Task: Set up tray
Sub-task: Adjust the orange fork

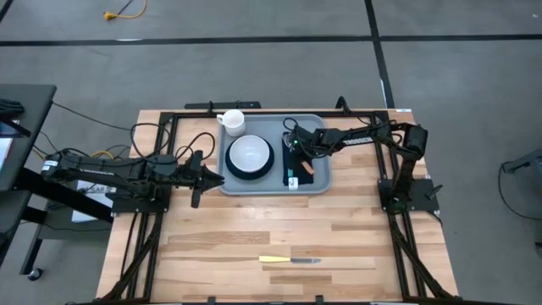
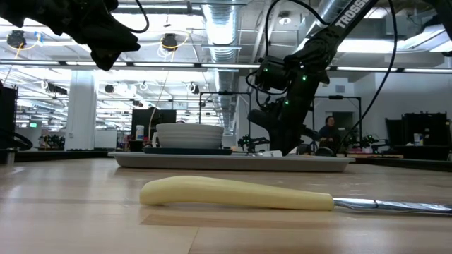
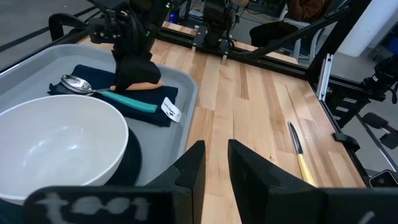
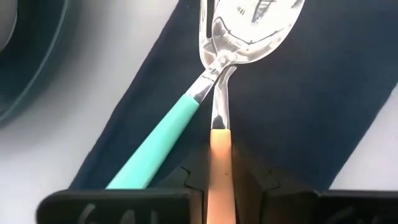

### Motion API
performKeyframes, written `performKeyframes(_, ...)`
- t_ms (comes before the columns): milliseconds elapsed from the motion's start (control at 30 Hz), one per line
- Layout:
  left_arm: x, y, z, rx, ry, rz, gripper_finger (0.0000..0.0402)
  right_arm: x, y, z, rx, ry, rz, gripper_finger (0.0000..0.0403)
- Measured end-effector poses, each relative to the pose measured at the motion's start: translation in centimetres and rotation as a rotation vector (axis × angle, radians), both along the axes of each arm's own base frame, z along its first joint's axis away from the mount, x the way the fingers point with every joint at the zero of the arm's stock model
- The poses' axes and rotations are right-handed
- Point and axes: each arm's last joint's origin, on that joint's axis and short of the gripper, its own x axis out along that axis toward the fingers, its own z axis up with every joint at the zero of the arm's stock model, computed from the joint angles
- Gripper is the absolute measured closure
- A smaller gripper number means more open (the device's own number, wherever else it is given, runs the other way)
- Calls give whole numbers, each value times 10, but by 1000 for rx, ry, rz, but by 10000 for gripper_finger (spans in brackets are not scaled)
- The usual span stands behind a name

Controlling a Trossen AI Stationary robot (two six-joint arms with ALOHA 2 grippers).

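Observation:
The light grey-blue tray point(image 1: 264, 125) lies at the table's far middle. On it stand a white mug point(image 1: 233, 121) and a white bowl point(image 1: 250, 155) on a dark plate. The dark navy napkin point(image 1: 301, 172) lies beside them on the tray's right part. A teal-handled spoon point(image 3: 127, 99) rests on the napkin. My right gripper point(image 1: 297, 152) is low over the napkin, shut on an orange-handled piece of cutlery point(image 4: 221, 149). My left gripper point(image 1: 216, 180) hovers off the tray's near left corner, its fingers a narrow gap apart, holding nothing. My right gripper pinches the orange handle point(image 4: 221, 163) between its two fingers, and the handle runs along them. The fingers come down from above, slanting in from the table's right. The metal head point(image 4: 217, 37) lies against the spoon's bowl over the napkin point(image 4: 311, 93).
A knife with a pale yellow handle point(image 1: 286, 260) lies on the wood near the table's near edge, seen close in the low view point(image 2: 233, 192). Black frame rails run along the left, right and far sides of the table. Bare wood lies between the tray and the knife.

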Motion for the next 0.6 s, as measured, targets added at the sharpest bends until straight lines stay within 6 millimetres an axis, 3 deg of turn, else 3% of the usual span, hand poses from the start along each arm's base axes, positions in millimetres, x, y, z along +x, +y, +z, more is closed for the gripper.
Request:
performKeyframes(267,0,0,0,2,4,0,345,1,2,0,36,-27,-106,357)
performKeyframes(600,-2,0,-6,-13,61,9,345,8,21,1,36,-50,-202,352)
